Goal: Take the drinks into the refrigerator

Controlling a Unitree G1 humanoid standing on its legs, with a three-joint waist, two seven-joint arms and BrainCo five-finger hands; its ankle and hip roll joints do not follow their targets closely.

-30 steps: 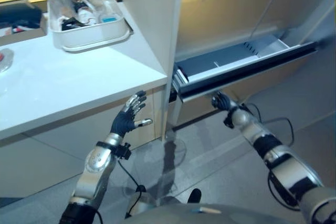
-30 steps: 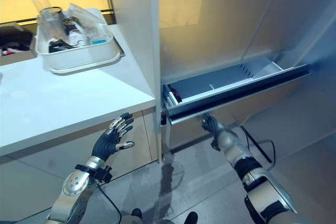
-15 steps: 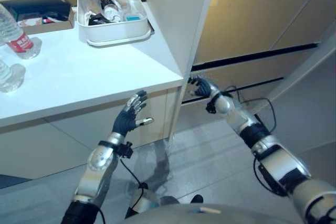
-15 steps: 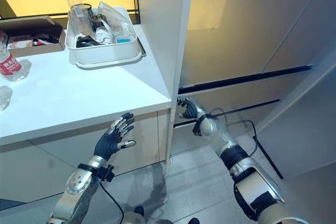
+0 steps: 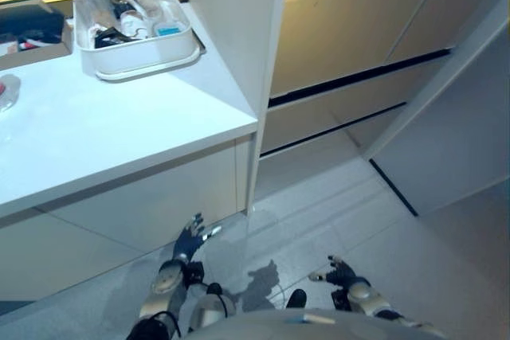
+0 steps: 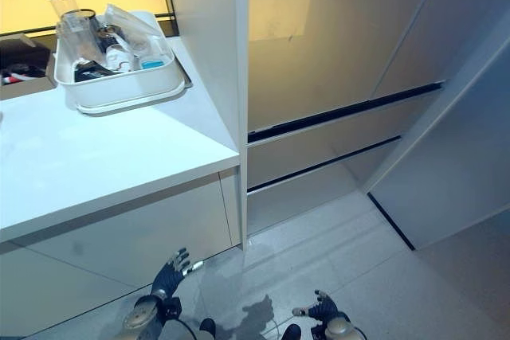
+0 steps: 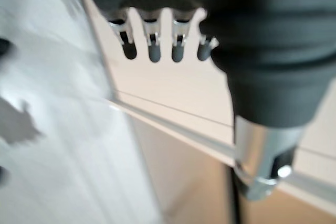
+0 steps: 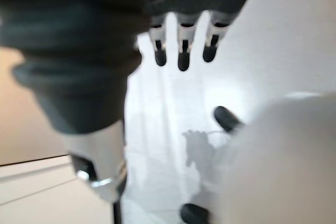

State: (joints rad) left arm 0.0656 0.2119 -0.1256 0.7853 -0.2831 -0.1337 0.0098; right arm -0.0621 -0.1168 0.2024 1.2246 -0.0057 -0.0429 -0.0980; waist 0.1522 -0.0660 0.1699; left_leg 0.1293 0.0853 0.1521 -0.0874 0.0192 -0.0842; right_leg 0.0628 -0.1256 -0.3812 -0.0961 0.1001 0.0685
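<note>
Both hands low over the floor, holding nothing. Left hand (image 5: 190,238) — fingers straight and spread, thumb out, touching nothing. Right hand (image 5: 340,271) — fingers loosely extended, empty. Refrigerator drawer (image 6: 319,139) closed flush. No drink can be picked out with certainty; white tub (image 5: 135,53) of containers sits on the counter (image 5: 96,133).

Glossy white counter (image 5: 119,133), white plastic tub (image 5: 135,53), smooth reflective refrigerator front (image 6: 335,45).

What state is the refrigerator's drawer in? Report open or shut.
Shut. The drawer front sits flush with the panels around it, with dark seams above and below; both hands hang low, off it.
</note>
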